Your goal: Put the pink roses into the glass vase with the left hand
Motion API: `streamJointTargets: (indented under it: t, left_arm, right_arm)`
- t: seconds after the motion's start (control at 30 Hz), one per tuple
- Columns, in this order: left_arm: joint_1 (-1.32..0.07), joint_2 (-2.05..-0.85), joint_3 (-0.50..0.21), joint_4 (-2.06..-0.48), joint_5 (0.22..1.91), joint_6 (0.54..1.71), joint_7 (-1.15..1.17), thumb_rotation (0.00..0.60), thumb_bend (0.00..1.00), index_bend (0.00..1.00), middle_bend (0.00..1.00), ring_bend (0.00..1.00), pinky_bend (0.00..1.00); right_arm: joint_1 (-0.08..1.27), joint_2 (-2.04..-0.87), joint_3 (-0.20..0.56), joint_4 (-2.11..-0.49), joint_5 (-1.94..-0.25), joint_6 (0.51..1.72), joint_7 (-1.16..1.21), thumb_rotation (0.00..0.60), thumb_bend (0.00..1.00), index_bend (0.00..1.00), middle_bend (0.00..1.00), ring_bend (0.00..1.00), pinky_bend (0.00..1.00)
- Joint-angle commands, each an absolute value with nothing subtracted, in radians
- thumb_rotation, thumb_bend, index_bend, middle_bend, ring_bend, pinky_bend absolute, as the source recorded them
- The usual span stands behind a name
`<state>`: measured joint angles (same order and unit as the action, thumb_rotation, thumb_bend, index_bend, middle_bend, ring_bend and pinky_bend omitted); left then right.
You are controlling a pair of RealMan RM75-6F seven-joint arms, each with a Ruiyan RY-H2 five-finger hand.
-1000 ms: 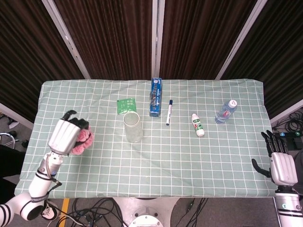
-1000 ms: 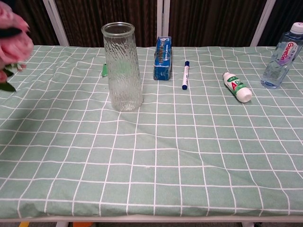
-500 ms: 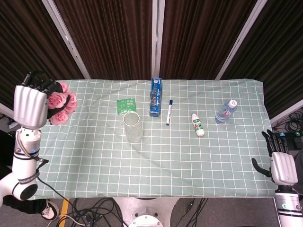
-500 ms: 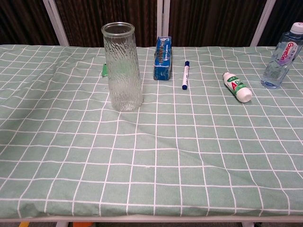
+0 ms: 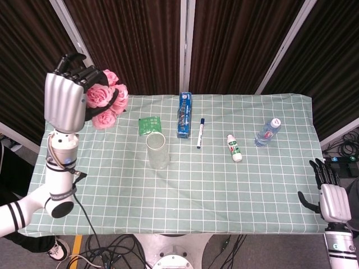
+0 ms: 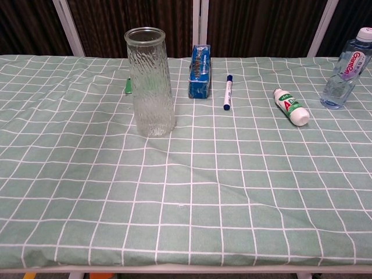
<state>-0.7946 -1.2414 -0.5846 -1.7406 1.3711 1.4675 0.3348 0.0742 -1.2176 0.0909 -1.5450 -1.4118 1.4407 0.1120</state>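
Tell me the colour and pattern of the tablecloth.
The tablecloth is pale green with a grid of thin white lines. It shows best in the chest view.

The bench (image 6: 192, 192) is being covered by a pale green cloth crossed with a white grid. Pink roses (image 5: 105, 96) are being shown against dark brown curtains (image 5: 134, 45). The glass vase (image 6: 150, 82) is being seen as clear, with a rippled texture. A blue box (image 6: 199, 71), a white marker (image 6: 228, 92) capped in dark blue, a white bottle (image 6: 290, 106) banded in green, and a clear water bottle (image 6: 343, 71) labelled in red are being displayed. The left hand (image 5: 66, 101) is being shown in silver, with black fingers (image 5: 76, 61).
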Motion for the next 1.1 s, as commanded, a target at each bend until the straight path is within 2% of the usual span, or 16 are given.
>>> streamJointTargets:
  t: [0.03, 0.5, 0.67, 1.1]
  left_arm:
    - [-0.822, -1.263, -0.61, -1.779, 1.343, 1.47, 0.331, 0.6, 0.26, 0.65, 0.7, 0.75, 0.36]
    - [-0.834, -1.262, -0.651, -2.007, 1.22, 1.43, 0.15, 0.6, 0.26, 0.65, 0.7, 0.75, 0.36]
    - [-0.833, -1.248, -0.654, -2.085, 1.128, 1.364, 0.053, 0.6, 0.26, 0.65, 0.7, 0.75, 0.36]
    - [-0.879, -1.319, -0.641, -1.987, 1.041, 1.323, -0.036, 0.6, 0.26, 0.65, 0.7, 0.75, 0.36]
  right_arm:
    - [0.072, -1.23, 0.089, -1.526, -1.403, 1.432, 0.13, 0.6, 0.22, 0.0, 0.0, 0.0, 0.0]
    - [0.065, -1.237, 0.09, -1.496, -1.407, 1.432, 0.166, 0.6, 0.22, 0.0, 0.0, 0.0, 0.0]
    - [0.067, -1.241, 0.089, -1.491, -1.407, 1.426, 0.166, 0.6, 0.22, 0.0, 0.0, 0.0, 0.0]
    - [0.066, -1.242, 0.089, -1.466, -1.39, 1.401, 0.192, 0.6, 0.22, 0.0, 0.0, 0.0, 0.0]
